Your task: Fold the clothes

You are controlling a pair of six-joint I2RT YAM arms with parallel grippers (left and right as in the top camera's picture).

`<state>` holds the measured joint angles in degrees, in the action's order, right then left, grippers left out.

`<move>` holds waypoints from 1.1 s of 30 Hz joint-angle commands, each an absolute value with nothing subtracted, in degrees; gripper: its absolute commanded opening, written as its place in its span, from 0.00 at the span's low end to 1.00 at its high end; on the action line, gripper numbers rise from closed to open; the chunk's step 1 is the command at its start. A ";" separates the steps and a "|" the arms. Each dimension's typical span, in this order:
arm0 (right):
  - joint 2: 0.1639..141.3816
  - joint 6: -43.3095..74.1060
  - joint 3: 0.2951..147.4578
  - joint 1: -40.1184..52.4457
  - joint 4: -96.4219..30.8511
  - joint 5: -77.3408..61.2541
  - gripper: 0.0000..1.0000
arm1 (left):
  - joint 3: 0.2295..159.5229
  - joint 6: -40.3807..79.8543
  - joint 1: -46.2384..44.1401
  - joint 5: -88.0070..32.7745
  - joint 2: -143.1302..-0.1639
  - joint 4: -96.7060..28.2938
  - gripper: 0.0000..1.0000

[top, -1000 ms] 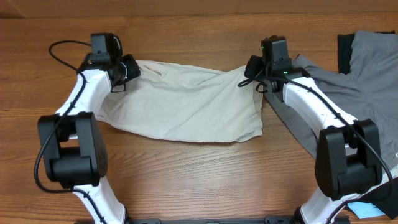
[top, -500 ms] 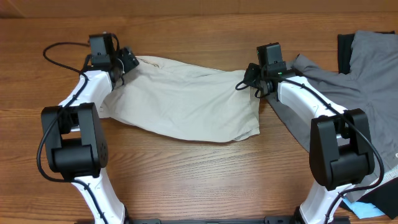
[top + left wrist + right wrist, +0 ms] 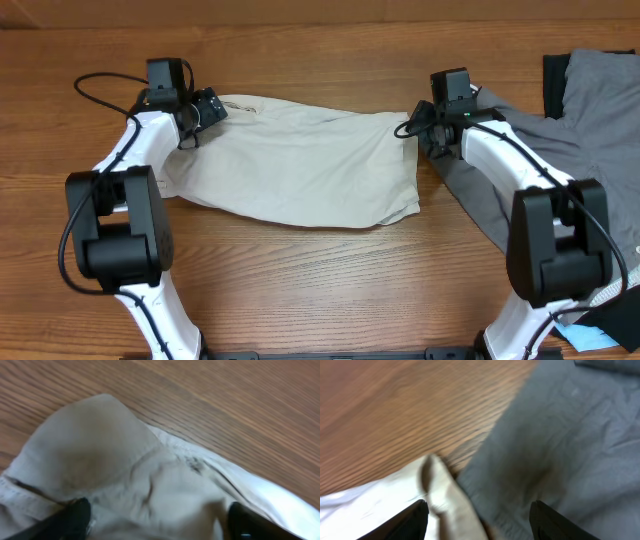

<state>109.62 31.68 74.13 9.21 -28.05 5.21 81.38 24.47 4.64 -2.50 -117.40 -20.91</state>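
Shorts, light beige, lie spread across the middle of the table, long axis running left to right, with wrinkles along the far edge. Their right end touches the grey garment, which occupies the table's right side.

Step in hand, as judged: releasing the two far corners, just laid down.

Recommendations for the next grip:
- Close on each corner with a full bite of cloth, both layers, not the hem alone.
- On the right, take only the beige corner. The right wrist view shows that corner lying against the grey edge, so a careless close would catch both fabrics.
- Raise both ends together and keep the span lightly taut, so the fold line runs straight.
- Lay the far edge down level with the near edge before letting go.

Left pincer: sits at the far left corner of the shorts. Its fingers stand wide apart with bunched beige cloth lying between them, nothing clamped.

Right pincer: sits at the far right corner, only part open, straddling the beige corner and the grey edge, gripping neither. The blurred wrist views do not settle whether either pincer's tips press the cloth.
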 commanded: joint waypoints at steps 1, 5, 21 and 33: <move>100.79 29.76 75.09 9.54 -29.04 -1.37 0.65 | 81.17 18.41 5.26 -1.48 -106.30 -23.77 1.00; 96.82 26.17 75.09 11.25 -30.63 -16.49 0.57 | 81.17 15.20 5.43 2.15 -99.33 -31.48 1.00; 105.58 22.50 75.07 30.35 -30.87 -21.76 0.52 | 81.14 5.54 22.04 -22.20 -108.42 -39.62 1.00; 114.06 22.48 75.07 35.16 -27.16 -22.02 0.41 | 81.14 -1.76 23.94 -34.52 -122.80 -34.85 1.00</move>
<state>112.40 22.96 74.46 35.09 -27.51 -21.26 81.41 0.89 24.10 -30.98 -119.87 -35.83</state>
